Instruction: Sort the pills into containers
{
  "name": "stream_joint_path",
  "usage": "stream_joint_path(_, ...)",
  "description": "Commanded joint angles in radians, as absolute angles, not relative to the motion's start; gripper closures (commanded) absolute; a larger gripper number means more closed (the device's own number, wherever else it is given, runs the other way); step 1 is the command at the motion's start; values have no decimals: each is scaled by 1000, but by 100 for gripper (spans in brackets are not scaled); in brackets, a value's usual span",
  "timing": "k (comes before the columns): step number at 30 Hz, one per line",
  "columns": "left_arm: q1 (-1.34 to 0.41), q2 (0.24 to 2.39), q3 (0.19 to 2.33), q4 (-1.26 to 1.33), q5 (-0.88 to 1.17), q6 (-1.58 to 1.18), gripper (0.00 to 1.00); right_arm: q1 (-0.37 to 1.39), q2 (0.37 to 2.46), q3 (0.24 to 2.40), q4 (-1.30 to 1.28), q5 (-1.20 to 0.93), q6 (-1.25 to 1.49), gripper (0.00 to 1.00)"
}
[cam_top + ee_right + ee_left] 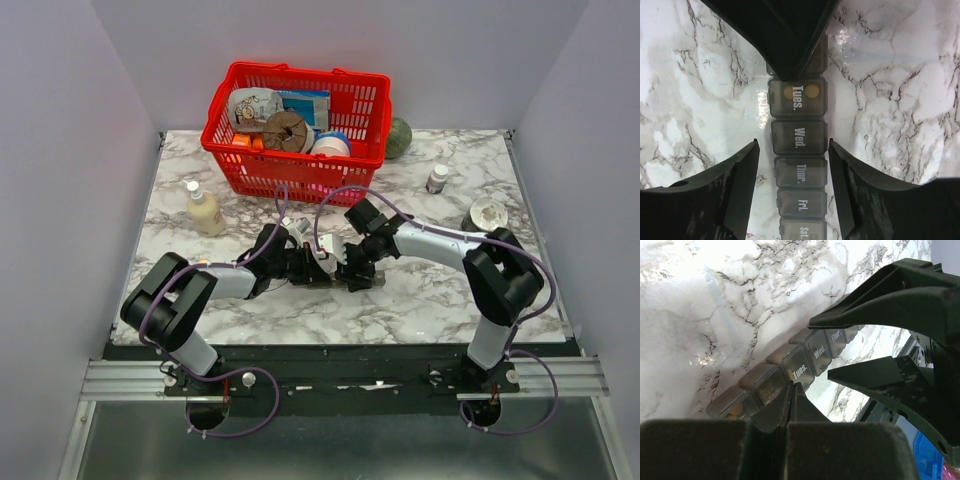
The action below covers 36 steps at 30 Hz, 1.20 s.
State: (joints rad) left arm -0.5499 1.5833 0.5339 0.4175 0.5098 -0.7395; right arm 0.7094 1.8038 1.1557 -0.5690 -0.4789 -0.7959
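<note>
Grey translucent plastic, light and lying loose on slick marble: the containers (pixel 799 137) are one strip of day-marked compartments at the middle of the counter (pixel 380 312), hemmed in by both arms. The left gripper (pixel 792 390) is clenched with nothing visible between its fingers, and its tip bears on the strip at the edge of the Tues. lid. The right gripper (pixel 794 144) is released, with a jaw on either side of the Wed. and Thur. compartments and a sliver of counter showing on both sides.

The likeliest mishap is the strip skating or swinging round. A sideways push from the clenched tip could cause that, or one right jaw meeting the wall before the other, since nothing seems to anchor it. Two tan pills (pixel 812 91) lie under the Tues. lid; a lid levered up too sharply could flick them out. The grippers also work very close together, so a misjudged move could knock finger against finger.

Room is better farther out. Bare marble runs toward the near edge and to both sides. The red basket (pixel 290 175), cream bottle (pixel 204 210) and small pill bottle (pixel 437 178) stand well apart
</note>
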Motion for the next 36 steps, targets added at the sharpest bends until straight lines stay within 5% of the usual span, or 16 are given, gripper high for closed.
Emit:
stream_joint_path(1, -549, 1641, 488, 242, 451, -690, 99, 733, 1761, 1114, -477, -427, -853, 34)
stream_joint_path(11, -549, 1652, 492, 247, 462, -687, 99, 791, 1741, 1049, -382, -344, -896, 37)
stream_joint_path(22, -549, 1666, 497, 244, 459, -687, 100, 802, 1730, 1043, -370, -316, -890, 53)
stream_joint_path(36, -549, 1686, 489, 210, 442, -683, 100, 723, 1822, 1229, -606, -523, -773, 63)
